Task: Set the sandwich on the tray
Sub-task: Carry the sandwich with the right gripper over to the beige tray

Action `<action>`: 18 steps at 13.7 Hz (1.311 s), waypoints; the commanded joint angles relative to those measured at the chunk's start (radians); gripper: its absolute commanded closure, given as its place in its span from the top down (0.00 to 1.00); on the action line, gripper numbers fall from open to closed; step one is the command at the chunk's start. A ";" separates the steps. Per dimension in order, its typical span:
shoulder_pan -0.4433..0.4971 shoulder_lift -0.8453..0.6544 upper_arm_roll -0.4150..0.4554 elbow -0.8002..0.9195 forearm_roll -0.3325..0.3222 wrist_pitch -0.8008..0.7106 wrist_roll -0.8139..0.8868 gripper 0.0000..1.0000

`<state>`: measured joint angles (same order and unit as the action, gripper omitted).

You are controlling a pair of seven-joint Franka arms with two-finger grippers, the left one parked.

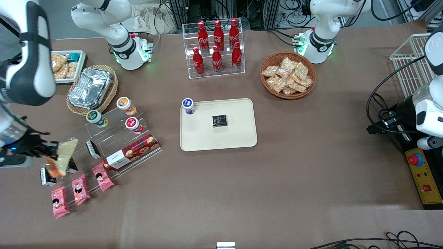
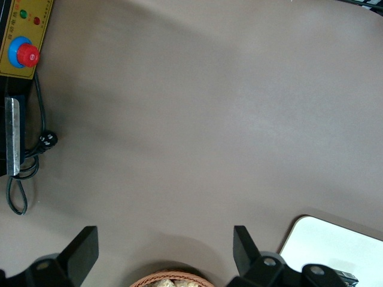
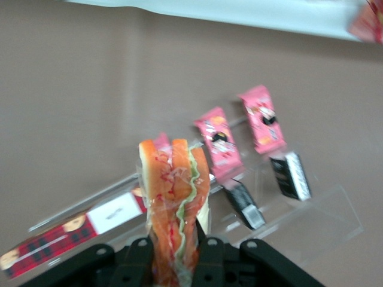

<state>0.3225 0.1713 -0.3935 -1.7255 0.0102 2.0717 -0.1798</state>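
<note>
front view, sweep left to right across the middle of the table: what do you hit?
gripper holding sandwich → cookie box → blue-lidded cup → black packet on tray → snack basket

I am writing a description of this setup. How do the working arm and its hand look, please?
The working arm has glossy white shells with wide black bands at the joints, and a small blue light glows near its wrist. Its hand is matte black, with two blocky black fingers on a black body; it is above the acrylic display rack, at the working arm's end of the table.
</note>
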 commanded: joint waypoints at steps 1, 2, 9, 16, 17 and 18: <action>0.110 -0.023 -0.008 0.006 -0.022 -0.018 -0.105 0.00; 0.151 -0.023 -0.008 0.007 -0.021 -0.016 -0.142 0.00; 0.450 0.007 -0.008 0.009 -0.030 -0.007 -0.292 0.00; 0.613 0.105 -0.007 0.001 -0.029 0.044 -0.320 0.00; 0.619 0.128 -0.007 0.001 -0.027 0.065 -0.352 0.00; 0.621 0.151 -0.007 0.001 -0.023 0.089 -0.403 0.00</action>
<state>0.9386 0.2797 -0.3897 -1.7309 -0.0031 2.1143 -0.5077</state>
